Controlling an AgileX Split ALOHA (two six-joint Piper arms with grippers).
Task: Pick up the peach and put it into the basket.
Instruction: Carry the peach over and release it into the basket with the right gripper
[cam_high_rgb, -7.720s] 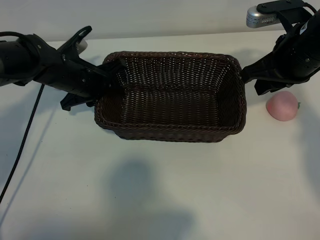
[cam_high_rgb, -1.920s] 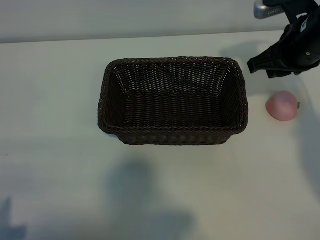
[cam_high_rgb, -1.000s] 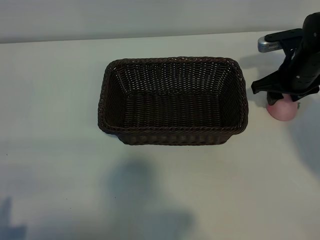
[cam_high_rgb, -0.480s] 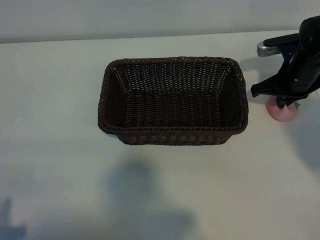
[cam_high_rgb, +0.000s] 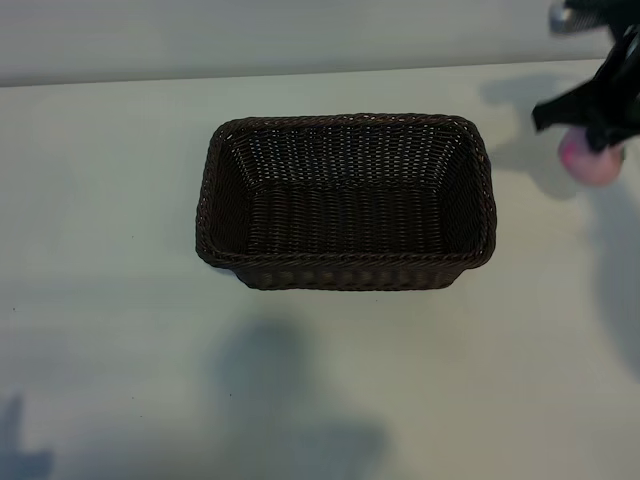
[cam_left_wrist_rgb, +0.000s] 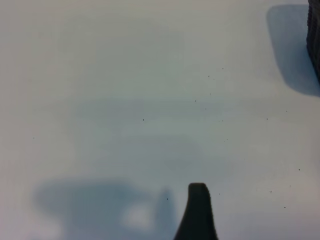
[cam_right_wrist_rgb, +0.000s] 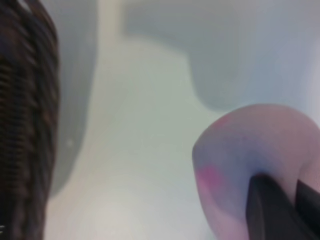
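The pale-pink peach (cam_high_rgb: 590, 162) hangs above the table at the far right, to the right of the basket, with my right gripper (cam_high_rgb: 598, 140) shut on it from above. The right wrist view shows the peach (cam_right_wrist_rgb: 250, 160) close up with a dark fingertip (cam_right_wrist_rgb: 270, 210) pressed against it. The dark-brown woven basket (cam_high_rgb: 345, 268) sits at the table's middle with nothing in it; its wall (cam_right_wrist_rgb: 25, 125) also appears in the right wrist view. Of my left gripper only one dark fingertip (cam_left_wrist_rgb: 197, 210) shows, over bare table, holding nothing.
A white table (cam_high_rgb: 110, 330) surrounds the basket. A corner of the basket (cam_left_wrist_rgb: 315, 40) lies at the edge of the left wrist view. The left arm is outside the exterior view.
My right gripper closed on the peach where it lay on the table, then lifted it up and toward the far edge. The basket has not moved.
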